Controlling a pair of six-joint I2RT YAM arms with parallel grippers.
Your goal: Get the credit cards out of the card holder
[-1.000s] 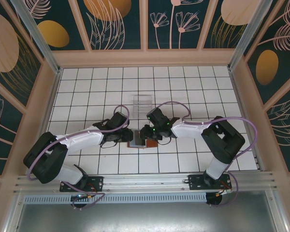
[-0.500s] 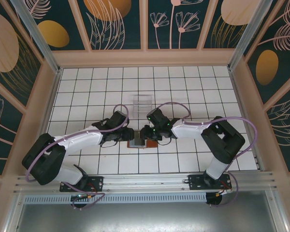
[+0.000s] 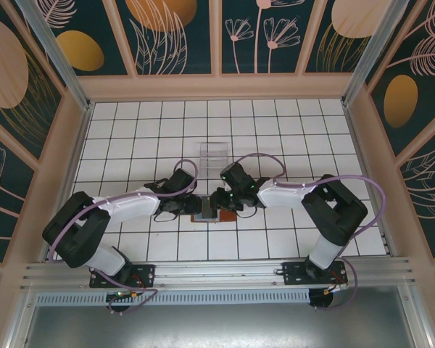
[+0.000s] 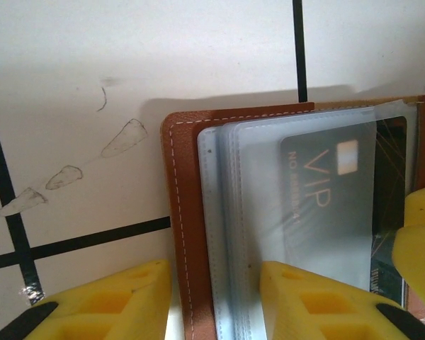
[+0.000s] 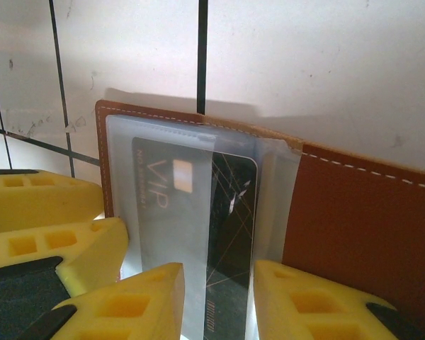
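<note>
The card holder [image 3: 205, 215] lies flat on the white tiled counter [image 3: 290, 123], and from above it shows as a small reddish-brown patch wedged between the two arms' tips, its contents too small to tell. The wrist views open it up. In the left wrist view the card holder [image 4: 178, 212] shows a stitched brown edge with a stack of clear plastic sleeves [image 4: 227, 234] over it, and a dark credit card [image 4: 326, 205] marked VIP with a gold chip sits inside them. The right wrist view adds the holder's bare leather flap [image 5: 361, 227] on the far side of the sleeves, and thin gold lines on the same credit card [image 5: 230, 205], which is still tucked under plastic. The left end effector [image 4: 212, 273] has its jaws spread, one yellow finger [image 4: 106, 297] on the counter just beside the holder's stitched edge and the other on the sleeves. The right end effector [image 5: 218, 273] also has its jaws apart, straddling the card over the sleeves; I cannot tell whether its pads press down. A clear plastic tray [image 3: 214, 152] sits well beyond the card holder.
</note>
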